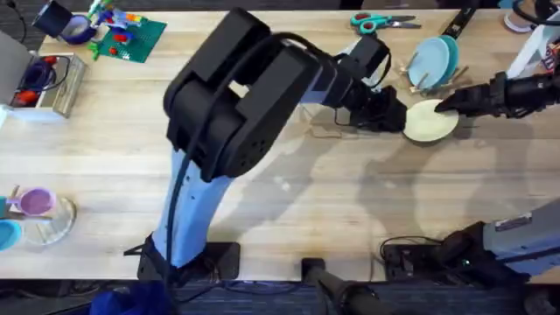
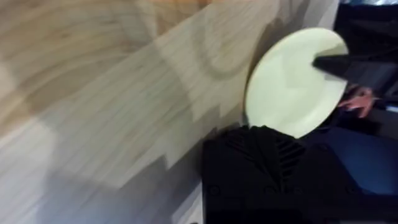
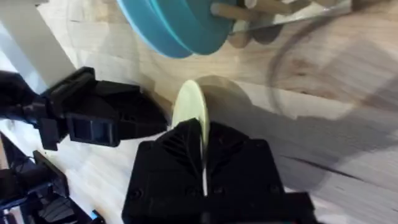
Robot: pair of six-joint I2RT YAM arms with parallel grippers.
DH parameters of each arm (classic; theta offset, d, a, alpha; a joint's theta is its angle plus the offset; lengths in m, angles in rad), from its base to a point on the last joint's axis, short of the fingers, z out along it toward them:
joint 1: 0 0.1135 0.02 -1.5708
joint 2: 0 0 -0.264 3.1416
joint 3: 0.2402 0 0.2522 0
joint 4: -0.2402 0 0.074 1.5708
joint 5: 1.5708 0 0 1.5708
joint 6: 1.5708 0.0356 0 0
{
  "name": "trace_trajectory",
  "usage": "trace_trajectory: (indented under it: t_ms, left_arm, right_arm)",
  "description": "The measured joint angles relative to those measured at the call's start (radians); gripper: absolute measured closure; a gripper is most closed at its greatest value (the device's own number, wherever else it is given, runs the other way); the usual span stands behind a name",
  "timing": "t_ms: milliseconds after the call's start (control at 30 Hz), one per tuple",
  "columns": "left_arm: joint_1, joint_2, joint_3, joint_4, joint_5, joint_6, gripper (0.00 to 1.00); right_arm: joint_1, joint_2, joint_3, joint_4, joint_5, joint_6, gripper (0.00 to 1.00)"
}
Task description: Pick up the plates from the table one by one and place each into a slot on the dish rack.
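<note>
2 grippers meet at the cream plate (image 1: 430,122), which is lifted off the table (image 1: 289,219) just in front of the dish rack (image 1: 430,77). Nearest to the bases, the left arm reaches across the middle, and the left gripper (image 1: 385,114) is at the plate's left edge; if its fingers are closed on the rim or only touching it, I cannot tell. Farther to the right, the right gripper (image 3: 204,146) has the plate's edge between its 2 fingers, closed tight on it, so the plate is only tilted. Beyond it, the light blue and teal plates already stand between the pegs of the rack. In my judgement the step now is carrying plate number 3 to the rack. The next move asks for turning it upright and lowering it into a free slot beside the other 2, without knocking the pegs
</note>
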Motion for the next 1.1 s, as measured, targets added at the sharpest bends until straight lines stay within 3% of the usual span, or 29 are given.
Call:
trace_trajectory:
  t_ms: [233,533,800,1100]
  left_arm:
    - [0.048,-0.121,-0.022,-0.269,-0.154,0.185,0.962]
    - [0.151,-0.358,-0.024,-0.539,-0.331,0.38,0.962]
    - [0.217,-0.561,-0.024,-0.781,-0.422,0.486,0.961]
    - [0.309,-0.774,-0.025,-0.969,-0.512,0.57,0.961]
  right_arm:
    - [0.0,-0.027,0.0,-0.007,0.002,0.0,0.971]
    - [0.0,-0.236,0.0,-0.044,0.027,0.0,0.97]
    - [0.0,-0.467,0.0,-0.053,0.027,0.033,0.972]
    - [0.0,-0.671,0.0,-0.06,0.027,0.091,0.972]
